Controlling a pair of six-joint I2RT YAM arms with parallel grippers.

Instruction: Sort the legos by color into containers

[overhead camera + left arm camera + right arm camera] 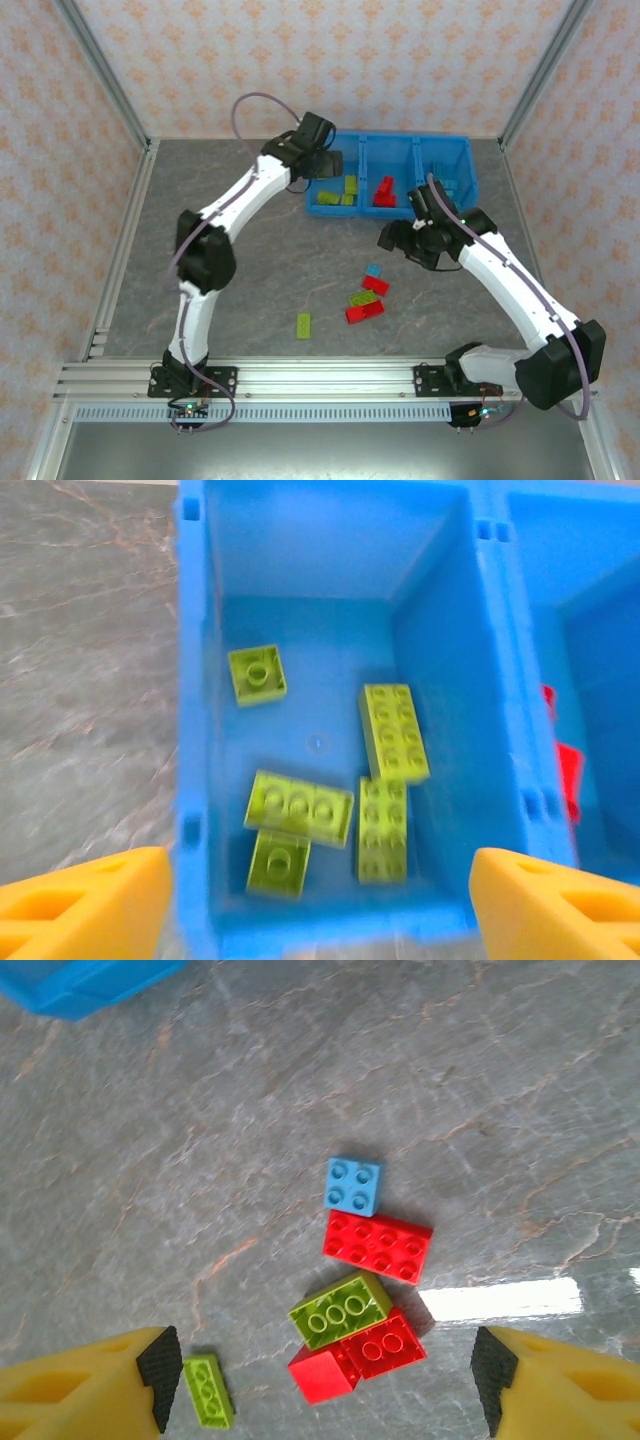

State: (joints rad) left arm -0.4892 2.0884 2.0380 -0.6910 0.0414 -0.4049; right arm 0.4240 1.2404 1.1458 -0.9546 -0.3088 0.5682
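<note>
Grey marbled table (260, 260) ran under both arms, with orange-patterned walls behind it and the blue bin (395, 138) at its far side.

The left gripper (325, 165) hung over the bin's left compartment (440, 630). Its yellow fingers (90, 900) stood wide apart with nothing between them. Five yellow-green bricks (395, 730) lay flat on that compartment's floor.

The right gripper (320, 1360) hovered above the loose cluster on the table, its jaws also apart and empty.

The next pick seemed to fall to the right arm. The light blue brick (352, 1185) looked the easiest start. It sat at the cluster's edge, just beside the long red brick (378, 1243), so the fingers should straddle its free sides and come straight down without nudging the red one. The yellow-green brick (340, 1310) rested against two red pieces (385, 1345) and might drag them along, so it would be safer to clear its neighbours first. A lone yellow-green brick (208, 1390) lay well apart, an easy grasp.

From overhead, all three compartments could be read at once, with red bricks (385, 190) in the middle and light blue ones (447, 185) on the right. The cluster there was only small coloured patches. The right wrist view resolved studs and overlaps, and the left wrist view gave the count of sorted green bricks.
</note>
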